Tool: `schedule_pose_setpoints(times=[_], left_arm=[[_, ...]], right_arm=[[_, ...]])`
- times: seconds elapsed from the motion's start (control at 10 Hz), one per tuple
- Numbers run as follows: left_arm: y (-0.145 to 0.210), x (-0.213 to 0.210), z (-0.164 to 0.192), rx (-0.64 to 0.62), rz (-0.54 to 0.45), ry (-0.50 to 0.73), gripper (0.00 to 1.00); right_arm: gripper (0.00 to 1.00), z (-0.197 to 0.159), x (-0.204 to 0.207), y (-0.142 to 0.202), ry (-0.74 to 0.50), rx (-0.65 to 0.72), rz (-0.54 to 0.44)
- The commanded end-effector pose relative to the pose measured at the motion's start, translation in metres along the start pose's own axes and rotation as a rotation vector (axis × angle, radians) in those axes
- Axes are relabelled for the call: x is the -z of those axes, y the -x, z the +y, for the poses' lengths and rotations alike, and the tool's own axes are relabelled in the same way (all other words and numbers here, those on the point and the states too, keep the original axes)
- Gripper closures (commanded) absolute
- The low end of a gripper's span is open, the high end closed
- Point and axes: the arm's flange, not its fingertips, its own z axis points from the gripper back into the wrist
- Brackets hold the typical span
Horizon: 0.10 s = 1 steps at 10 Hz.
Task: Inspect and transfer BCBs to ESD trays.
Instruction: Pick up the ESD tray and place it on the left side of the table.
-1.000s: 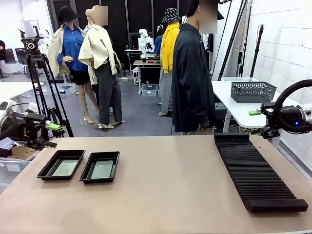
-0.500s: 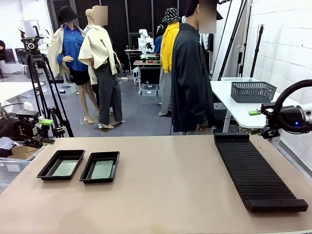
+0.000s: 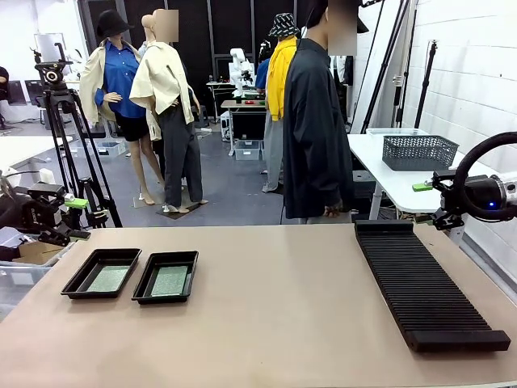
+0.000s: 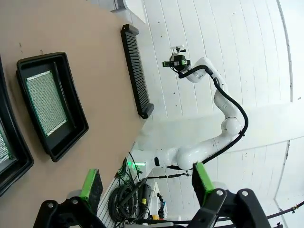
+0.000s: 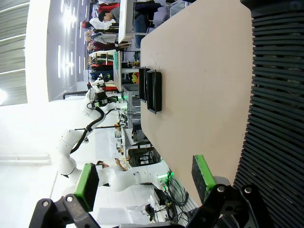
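We see 2 ESD trays (image 3: 134,276) side by side near the counter's (image 3: 275,323) left edge, each with 1 of the BCBs (image 3: 169,280) lying flat inside — the raised rims likely keep the thin boards from sliding. Our left hand (image 3: 73,217) hangs off the counter's left edge, fingers spread and holding nothing; our right hand (image 3: 426,201) waits beyond the right edge, likewise released and empty. The long slotted rack (image 3: 424,283) lies along the right side — bare of boards, as far as we can tell. A person (image 3: 317,121) stands at the far side. We judge the transfer finished or nearly so, both arms parked clear.
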Motion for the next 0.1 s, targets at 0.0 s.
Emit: schedule_pose_setpoints(times=[0.0], left_arm=[[0.0032,0.0015,-0.0035,0.005,0.002,-0.021,0.00]], right_arm=[[0.00,0.0011,0.0022,0.0017,0.008,0.005,0.002]])
